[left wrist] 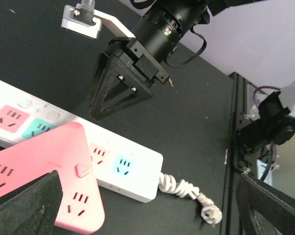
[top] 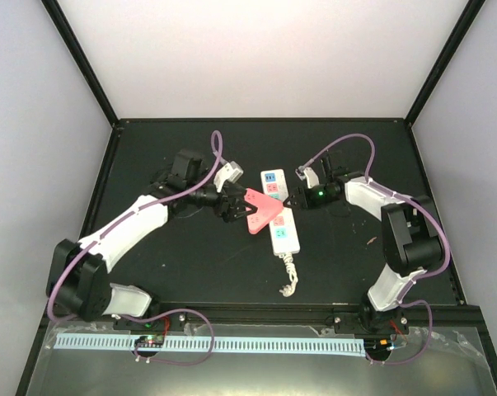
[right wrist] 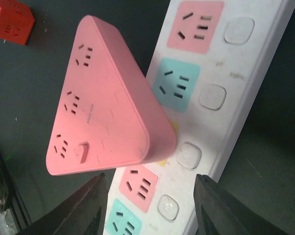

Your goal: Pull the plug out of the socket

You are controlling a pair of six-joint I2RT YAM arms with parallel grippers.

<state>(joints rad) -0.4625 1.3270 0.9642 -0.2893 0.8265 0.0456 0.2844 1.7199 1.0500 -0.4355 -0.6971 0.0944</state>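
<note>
Top external view: on the black table [top: 166, 256], the socket [top: 283, 233], a long white strip with pink, teal and yellow outlet faces, lies between the two grippers. The plug [top: 260, 211], a pink triangular block, sits on its middle; its faint embossed lettering is unreadable. The left gripper [top: 234, 206] gapes wide at the plug's corner. The right gripper [top: 289, 200] stands open beside it, gripping nothing. A red cube [right wrist: 10, 20] lies beyond the right fingers, and a frayed cord stub [left wrist: 186, 188] trails from the strip.

Your left arm [top: 128, 224] and right arm [top: 376, 195] reach inward, so the left gripper [top: 236, 206] and right gripper [top: 291, 200] face each other. The left has its jaws spread wide, the right only about half open.
</note>
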